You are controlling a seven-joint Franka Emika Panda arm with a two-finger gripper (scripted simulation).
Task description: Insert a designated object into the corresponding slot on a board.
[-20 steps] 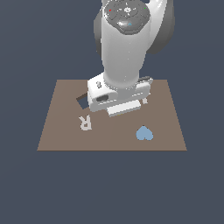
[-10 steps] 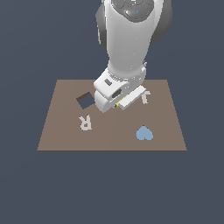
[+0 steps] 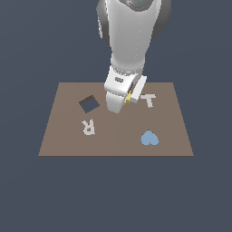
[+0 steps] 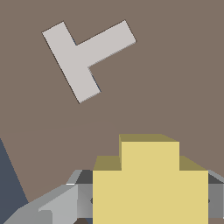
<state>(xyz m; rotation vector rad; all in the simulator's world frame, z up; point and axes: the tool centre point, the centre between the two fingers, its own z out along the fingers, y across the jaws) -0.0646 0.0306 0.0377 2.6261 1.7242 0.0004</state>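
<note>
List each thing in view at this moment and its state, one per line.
gripper: shut on the yellow piece, above the board.
yellow piece: held between the fingers, off the board.
board: flat, brown.
square hole: empty, dark, tilted.
letter R: lying flat on the board.
letter T: lying flat on the board, beside the arm.
blue heart: lying flat on the board.
flower slot: not visible in either view.

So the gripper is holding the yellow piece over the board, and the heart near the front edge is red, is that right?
Not quite. The heart is light blue, not red, as the exterior view shows. The rest holds: the gripper is shut on the yellow piece over the board, and the heart lies near the board's front edge.
</note>
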